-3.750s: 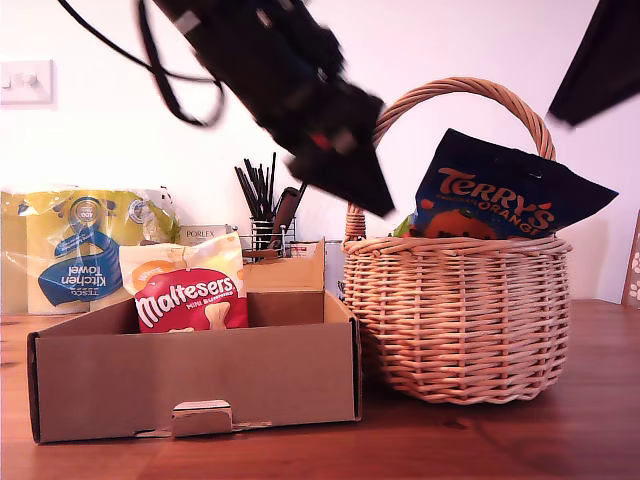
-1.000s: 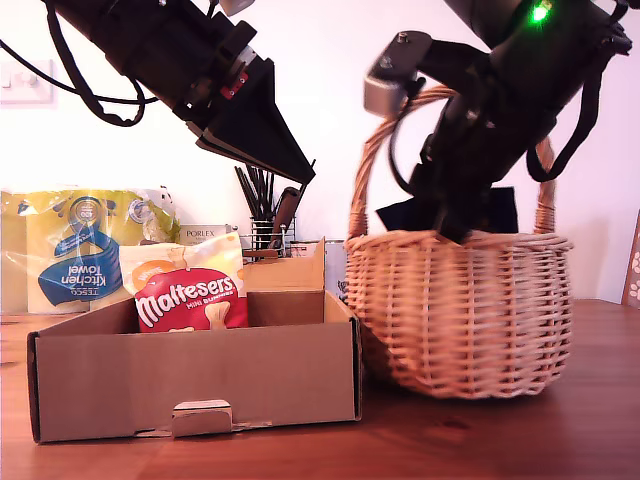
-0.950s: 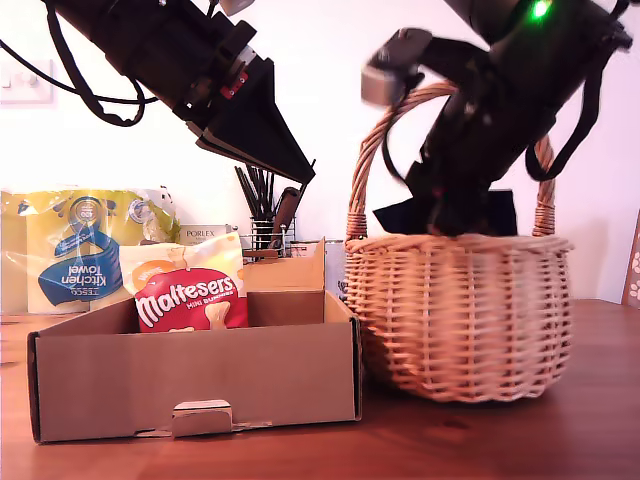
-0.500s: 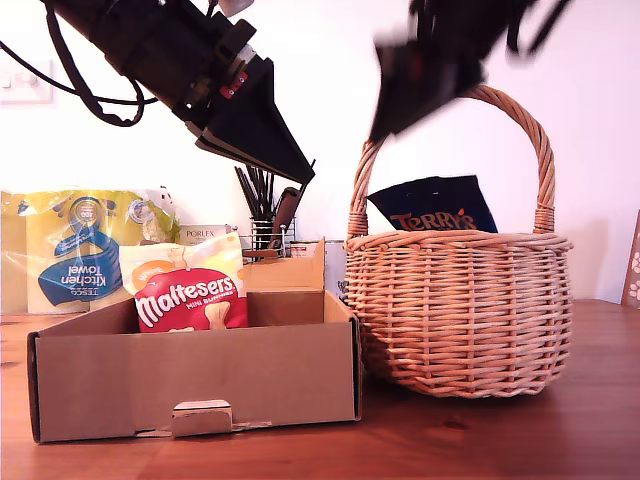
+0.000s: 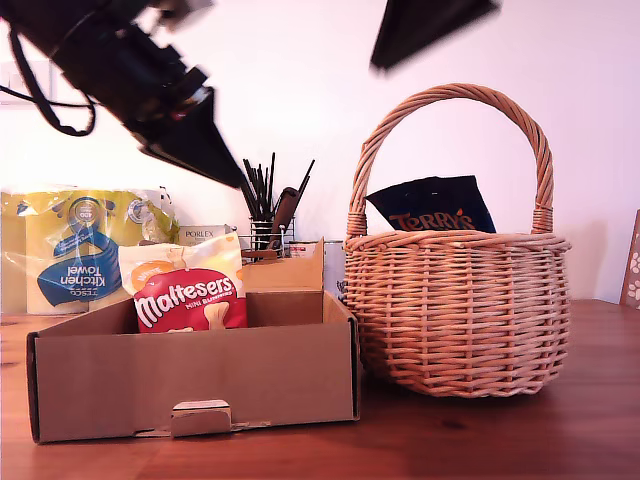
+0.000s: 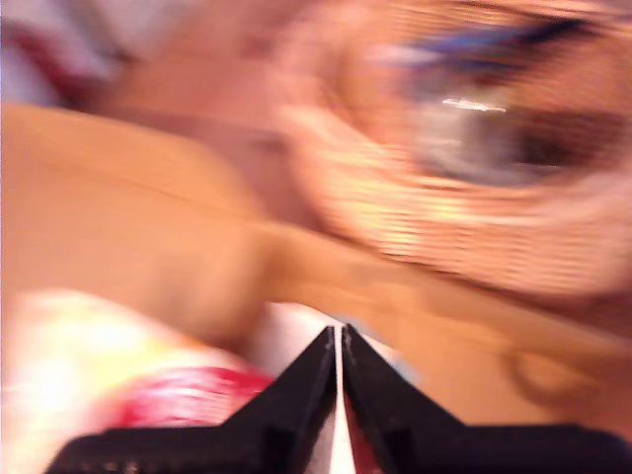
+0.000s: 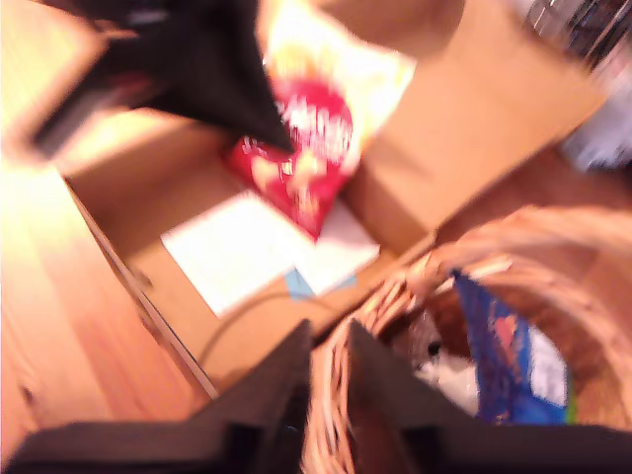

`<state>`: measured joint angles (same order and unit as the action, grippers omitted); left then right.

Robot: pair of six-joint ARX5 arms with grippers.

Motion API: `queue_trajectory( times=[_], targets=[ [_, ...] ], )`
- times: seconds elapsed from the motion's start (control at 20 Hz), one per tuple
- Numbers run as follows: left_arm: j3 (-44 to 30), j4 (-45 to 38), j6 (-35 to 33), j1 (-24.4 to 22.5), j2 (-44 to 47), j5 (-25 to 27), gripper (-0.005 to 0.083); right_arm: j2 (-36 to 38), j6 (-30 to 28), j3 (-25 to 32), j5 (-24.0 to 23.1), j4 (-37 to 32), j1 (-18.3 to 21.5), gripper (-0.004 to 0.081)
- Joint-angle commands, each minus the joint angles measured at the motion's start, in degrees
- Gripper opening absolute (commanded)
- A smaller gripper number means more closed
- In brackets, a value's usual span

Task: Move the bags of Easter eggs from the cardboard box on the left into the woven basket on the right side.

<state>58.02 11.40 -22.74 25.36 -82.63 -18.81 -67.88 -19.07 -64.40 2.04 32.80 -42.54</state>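
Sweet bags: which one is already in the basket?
The dark blue Terry's bag stands inside the woven basket. The red Maltesers bag is in the cardboard box.

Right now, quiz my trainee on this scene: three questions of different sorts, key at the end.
1. True or false: the Maltesers bag stands inside the cardboard box.
2. What sticks up above the rim of the woven basket? A. the Terry's bag B. the Maltesers bag C. a Porlex box
3. Which two large words are printed on the yellow-and-blue pack behind the box?

Key: 1 true; 2 A; 3 Kitchen Towel.
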Motion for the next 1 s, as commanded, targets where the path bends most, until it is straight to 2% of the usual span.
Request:
queue_trajectory(
  times=[0.0,0.2,0.3,0.45,0.55,0.6,0.65,0.75,0.8,0.95],
  targets=[
    [-0.6,-1.9,-0.9,-1.1,-0.5,-0.9,-0.0019,1.9,2.3,0.2,-1.0,0.1,-1.3,-0.0014],
    [-0.6,-1.4,0.8,-8.4,-0.5,-6.8,-0.0019,7.6,4.5,5.1,-3.1,-1.1,-1.7,-0.0014],
    [-0.6,-0.8,1.2,-12.6,-0.5,-9.4,-0.0019,10.8,5.9,9.0,-3.2,-3.0,-1.7,-0.0014],
    [-0.8,-0.3,0.9,-18.2,-0.5,-16.0,-0.0019,14.8,7.7,15.1,-4.1,-5.1,-1.6,-0.0014],
    [-0.8,-0.3,0.9,-21.4,-0.6,-17.2,-0.0013,16.0,8.9,17.6,-4.0,-5.6,-1.6,-0.0014],
    [-0.8,-0.3,0.6,-22.6,-0.9,-17.4,0.0019,16.0,8.9,17.9,-4.0,-5.6,-1.6,-0.0014],
    [-0.8,-0.2,-2.1,-23.5,-1.4,-18.4,0.0120,15.9,8.8,17.9,-4.0,-6.0,-1.6,-0.0014],
    [-0.8,0.0,-7.2,-24.2,-2.7,-19.5,0.0446,15.6,8.8,17.9,-3.9,-8.3,-1.6,-0.0014],
    [-0.8,0.1,-10.6,-24.2,-3.5,-19.3,0.0519,15.6,8.8,17.9,-3.9,-9.2,-1.6,-0.0014],
    [-0.8,-0.8,-11.7,-24.2,-7.0,-18.3,0.0518,15.6,8.8,17.9,-3.9,-9.9,-1.6,-0.0013]
  ],
)
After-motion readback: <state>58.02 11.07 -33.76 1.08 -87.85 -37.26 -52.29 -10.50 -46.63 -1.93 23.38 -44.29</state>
